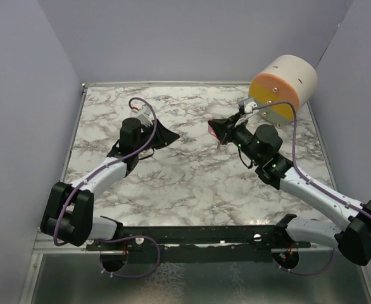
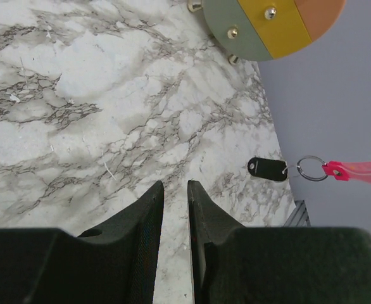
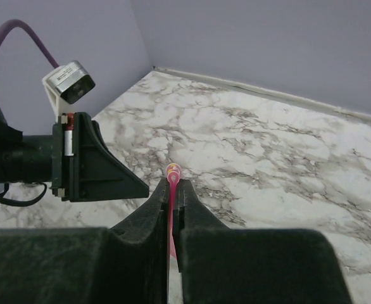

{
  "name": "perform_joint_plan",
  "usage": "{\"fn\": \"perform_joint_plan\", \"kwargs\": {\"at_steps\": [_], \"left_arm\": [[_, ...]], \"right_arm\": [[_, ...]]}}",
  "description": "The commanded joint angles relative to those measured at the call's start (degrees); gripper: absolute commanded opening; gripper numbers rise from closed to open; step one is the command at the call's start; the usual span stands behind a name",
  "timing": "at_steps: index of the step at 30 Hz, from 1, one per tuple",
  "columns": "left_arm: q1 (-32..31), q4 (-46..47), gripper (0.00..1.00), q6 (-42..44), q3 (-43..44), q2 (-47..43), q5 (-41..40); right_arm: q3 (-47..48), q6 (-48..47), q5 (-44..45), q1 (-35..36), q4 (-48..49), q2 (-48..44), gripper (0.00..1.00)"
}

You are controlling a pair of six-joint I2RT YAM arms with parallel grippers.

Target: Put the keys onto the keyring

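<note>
Right fingers [image 3: 149,214] pinch the slim, flat, seemingly plastic pink keyring [image 3: 172,172].

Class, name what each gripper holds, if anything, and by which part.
The right gripper pinches the keyring by its pink strip; the left gripper holds nothing.

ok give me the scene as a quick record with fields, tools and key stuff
left tool: narrow gap, nothing between the fingers
right tool: shut on the keyring's pink strip, held off the table
key: dark head, at the keyring's metal ring, seems linked to it
round drum: far right corner, on its side
</note>
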Motion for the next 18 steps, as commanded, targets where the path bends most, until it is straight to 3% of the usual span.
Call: {"fn": "perform_joint_plan", "kwargs": {"at_steps": [1,18], "left_arm": [[0.35,2.32,0.24,1.18,-1.31,-3.51,1.67],[0.35,4.4,0.25,1.19,-2.73,-5.84,1.81]], "right_arm": [[-2.26,3.05,-7.07,0.32,4.27,-2.55,0.01],[-9.71,2.52,-14.6,0.37,21.79,-4.66,0.01]]}}
